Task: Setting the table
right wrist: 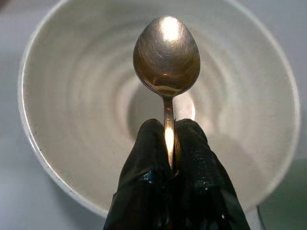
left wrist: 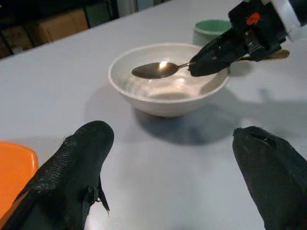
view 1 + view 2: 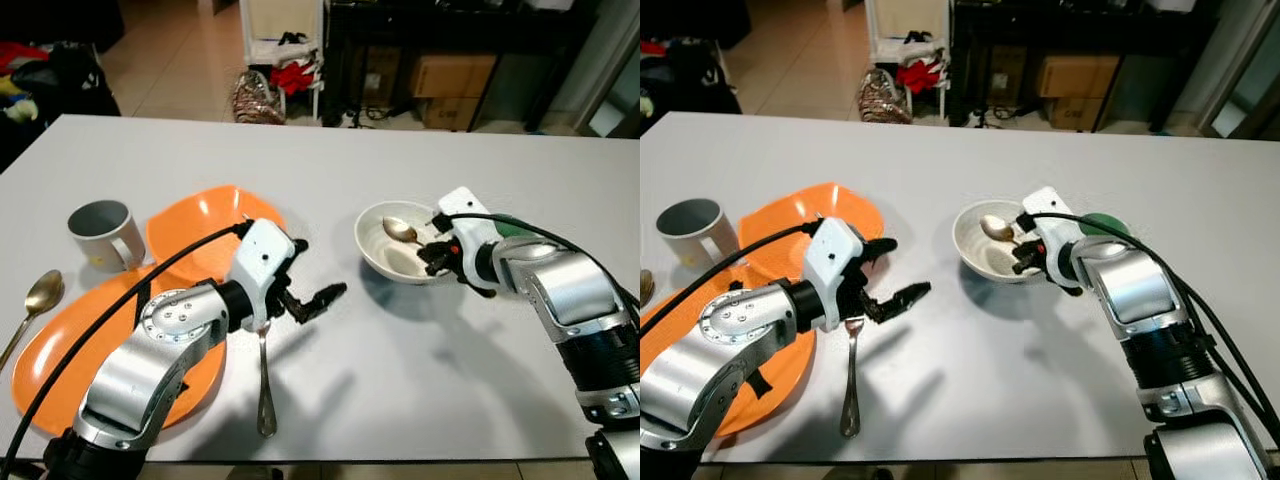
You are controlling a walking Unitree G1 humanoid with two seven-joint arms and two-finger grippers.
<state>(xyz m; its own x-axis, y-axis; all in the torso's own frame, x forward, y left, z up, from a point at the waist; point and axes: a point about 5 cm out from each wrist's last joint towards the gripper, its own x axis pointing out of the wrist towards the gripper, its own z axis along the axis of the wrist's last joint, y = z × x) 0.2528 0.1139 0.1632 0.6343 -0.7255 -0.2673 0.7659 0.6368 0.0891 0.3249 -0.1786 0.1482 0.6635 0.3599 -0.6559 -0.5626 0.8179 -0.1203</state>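
A white bowl sits right of the table's centre. My right gripper reaches over its near-right rim, shut on the handle of a gold spoon whose head hangs over the inside of the bowl. In the right wrist view the fingertips pinch the spoon just below its head. My left gripper hovers open above the table, left of the bowl, holding nothing. A silver fork lies on the table below the left wrist.
Two orange plates overlap at the left, the nearer one partly under my left arm. A grey mug and a second gold spoon lie further left. A green cup stands right of the bowl.
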